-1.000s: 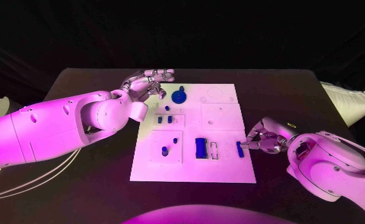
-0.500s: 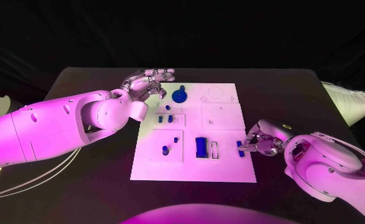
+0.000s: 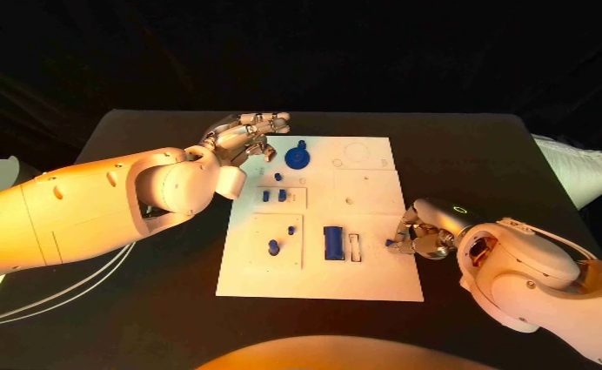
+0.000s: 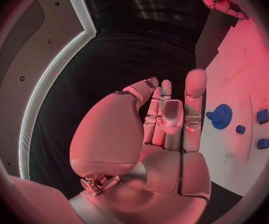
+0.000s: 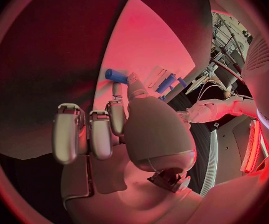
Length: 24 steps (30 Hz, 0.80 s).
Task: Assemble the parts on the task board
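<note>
The white task board [image 3: 364, 274] lies mid-table. On it are a blue gear [image 3: 297, 158], a tall blue block [image 3: 332, 243] beside an empty slot, and several small blue parts such as one near the board's left side [image 3: 274, 248]. My right hand [image 3: 418, 236] is at the board's right edge. In the right wrist view it pinches a short blue bar [image 5: 116, 75] between thumb and finger over the board [image 5: 146, 40]. My left hand [image 3: 246, 136] hovers off the board's far left corner, fingers partly bent, holding nothing [image 4: 171, 119]. The gear [image 4: 221, 116] lies just beyond its fingertips.
Black table [image 3: 489, 152] surrounds the board on all sides. My bulky left forearm [image 3: 113, 205] covers the table left of the board. The right wrist view shows more blue parts [image 5: 166, 82] standing farther along the board.
My right hand has shifted a little left over the board's right edge, and the blue bar is still in its fingers. The left hand has stayed still.
</note>
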Motion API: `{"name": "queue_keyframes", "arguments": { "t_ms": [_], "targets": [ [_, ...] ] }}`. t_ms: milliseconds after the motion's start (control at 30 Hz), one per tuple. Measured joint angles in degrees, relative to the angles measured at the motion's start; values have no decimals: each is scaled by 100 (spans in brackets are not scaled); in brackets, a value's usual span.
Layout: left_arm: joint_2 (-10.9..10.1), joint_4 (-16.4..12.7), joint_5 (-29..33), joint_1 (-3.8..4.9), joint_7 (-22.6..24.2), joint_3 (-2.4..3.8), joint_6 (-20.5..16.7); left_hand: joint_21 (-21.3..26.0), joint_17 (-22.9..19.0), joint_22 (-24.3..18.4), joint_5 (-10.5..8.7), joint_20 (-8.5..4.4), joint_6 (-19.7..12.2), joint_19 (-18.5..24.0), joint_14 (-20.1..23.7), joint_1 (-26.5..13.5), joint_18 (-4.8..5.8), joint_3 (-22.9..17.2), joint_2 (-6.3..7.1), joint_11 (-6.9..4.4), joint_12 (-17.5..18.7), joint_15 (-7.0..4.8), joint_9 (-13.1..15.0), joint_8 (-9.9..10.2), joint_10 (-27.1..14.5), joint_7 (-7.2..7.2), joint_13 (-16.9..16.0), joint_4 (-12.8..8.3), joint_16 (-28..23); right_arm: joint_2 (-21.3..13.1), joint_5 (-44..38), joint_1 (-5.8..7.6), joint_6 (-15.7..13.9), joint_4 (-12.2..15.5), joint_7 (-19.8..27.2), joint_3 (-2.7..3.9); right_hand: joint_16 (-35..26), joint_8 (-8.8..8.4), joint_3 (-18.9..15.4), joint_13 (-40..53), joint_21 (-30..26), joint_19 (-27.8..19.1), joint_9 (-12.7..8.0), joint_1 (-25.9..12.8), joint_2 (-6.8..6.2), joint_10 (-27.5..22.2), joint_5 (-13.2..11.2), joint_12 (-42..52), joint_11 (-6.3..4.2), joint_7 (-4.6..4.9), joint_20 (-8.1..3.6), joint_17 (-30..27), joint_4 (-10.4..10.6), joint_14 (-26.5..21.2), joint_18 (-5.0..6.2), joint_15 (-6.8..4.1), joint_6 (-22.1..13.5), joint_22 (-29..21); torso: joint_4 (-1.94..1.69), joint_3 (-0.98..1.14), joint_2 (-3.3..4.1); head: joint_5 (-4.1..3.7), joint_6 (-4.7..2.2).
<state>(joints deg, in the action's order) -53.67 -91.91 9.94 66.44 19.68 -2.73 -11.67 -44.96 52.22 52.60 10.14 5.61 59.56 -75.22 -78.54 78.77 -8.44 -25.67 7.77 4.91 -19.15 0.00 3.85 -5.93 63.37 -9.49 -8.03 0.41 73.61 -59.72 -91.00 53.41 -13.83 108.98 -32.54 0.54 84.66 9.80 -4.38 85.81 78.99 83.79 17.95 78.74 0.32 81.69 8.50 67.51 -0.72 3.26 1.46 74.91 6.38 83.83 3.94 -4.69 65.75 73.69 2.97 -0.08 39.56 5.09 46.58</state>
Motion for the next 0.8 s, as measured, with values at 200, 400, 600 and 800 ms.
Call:
{"name": "queue_keyframes", "arguments": {
  "t_ms": [200,400,600,800],
  "targets": [
    [-4,-4,-1,0,0,0,1,0,0,0,0,0,0,0,0,0,0,0,0,0,0,0,0,0,0,0,0,0,0,86,-326,-13,145,-26,30,16,0,-52,125,0,0,-21,-3,62,-62,-20,-54,-43,-20,2,-21,0,-125,0,0,0,19,0,-1,-1,0,19,7],
    [-10,-4,-2,-1,-1,0,1,0,-7,-9,0,0,0,0,0,0,0,0,0,0,0,0,0,0,0,0,1,0,0,128,-813,-13,413,-16,75,25,0,-75,204,0,0,-21,-3,122,-122,-20,-155,-73,-20,2,-21,-1,-204,0,0,0,20,-7,3,-3,-4,27,21],
    [-15,-4,-3,-1,-3,0,1,0,-7,-8,0,0,0,0,0,0,0,0,0,0,0,0,0,0,0,0,1,0,0,136,-1254,-14,617,17,113,25,-22,-140,237,0,-24,-21,-29,145,-145,-21,-310,-108,-20,20,-21,-1,-204,0,0,0,39,-27,6,-2,-4,32,29],
    [-16,-2,-4,-1,-5,0,1,0,-7,-8,0,0,0,0,0,0,0,0,0,0,0,0,0,0,0,0,2,0,0,141,-1578,-20,752,58,130,21,-22,-174,261,40,-46,-21,-87,144,-144,-22,-354,-161,-19,20,-21,4,-212,0,0,0,39,-42,8,-1,-5,25,27]
  ]
}}
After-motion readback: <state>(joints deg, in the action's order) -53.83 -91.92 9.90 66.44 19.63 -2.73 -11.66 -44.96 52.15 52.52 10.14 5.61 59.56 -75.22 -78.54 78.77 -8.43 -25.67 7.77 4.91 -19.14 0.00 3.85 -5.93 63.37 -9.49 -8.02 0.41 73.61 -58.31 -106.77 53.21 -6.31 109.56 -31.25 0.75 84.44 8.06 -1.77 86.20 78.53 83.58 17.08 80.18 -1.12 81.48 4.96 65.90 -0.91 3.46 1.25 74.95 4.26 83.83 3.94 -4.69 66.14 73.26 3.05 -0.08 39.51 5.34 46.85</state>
